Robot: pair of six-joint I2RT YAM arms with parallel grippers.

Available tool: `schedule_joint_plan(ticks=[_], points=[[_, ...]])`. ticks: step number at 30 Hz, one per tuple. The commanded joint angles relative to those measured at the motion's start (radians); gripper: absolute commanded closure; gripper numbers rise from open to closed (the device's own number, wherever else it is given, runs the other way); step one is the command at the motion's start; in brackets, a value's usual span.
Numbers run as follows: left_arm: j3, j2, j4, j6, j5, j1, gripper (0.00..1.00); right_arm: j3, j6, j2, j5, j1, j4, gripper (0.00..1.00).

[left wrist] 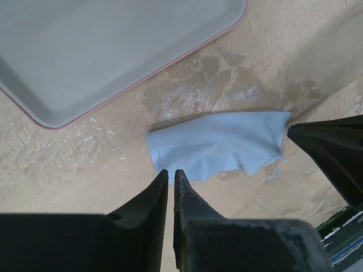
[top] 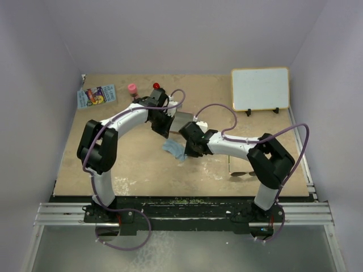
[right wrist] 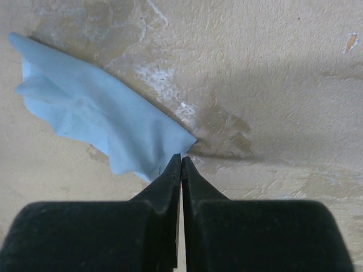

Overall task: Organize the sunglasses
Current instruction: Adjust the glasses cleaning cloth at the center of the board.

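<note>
The right gripper (right wrist: 181,161), pressed together, is set at a corner of the blue cloth (right wrist: 96,119) just ahead; the left gripper (left wrist: 171,174), nearly closed, at its edge, likely for folding.

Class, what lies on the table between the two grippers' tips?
The light-blue cloth, between left gripper and right gripper; the left wrist view shows it.

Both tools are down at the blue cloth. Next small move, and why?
Probably raise the right tool a little. Its jaws are shut right at the edge of the light-blue cloth, which lies beside the grey tray; whether fabric is pinched can't be told, and a short rise would show it. The left tool, nearly shut at another edge, should wait.
</note>
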Motion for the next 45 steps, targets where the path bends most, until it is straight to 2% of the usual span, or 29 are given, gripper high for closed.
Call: schedule_joint_plan(ticks=[1,8,25,29,37,45], points=[[0.022,0.015,0.044,-0.003,0.032,0.005,0.89,0.051,0.008,0.0,0.019,-0.015,0.022,1.0],[0.011,0.031,0.067,-0.011,0.051,0.004,0.89,0.061,0.009,-0.01,0.017,-0.016,0.032,1.0],[-0.047,0.058,0.083,-0.012,0.087,0.002,0.9,0.082,0.015,0.105,-0.062,-0.016,0.065,1.0],[-0.055,0.066,0.086,-0.014,0.085,-0.007,0.9,0.091,0.018,0.118,-0.028,-0.016,0.018,1.0],[-0.055,0.089,0.076,-0.023,-0.011,-0.025,0.91,0.147,0.031,0.14,0.139,-0.018,-0.184,1.0],[-0.052,0.102,0.073,-0.029,-0.077,-0.034,0.92,0.184,-0.024,0.141,0.171,-0.015,-0.224,1.0]])
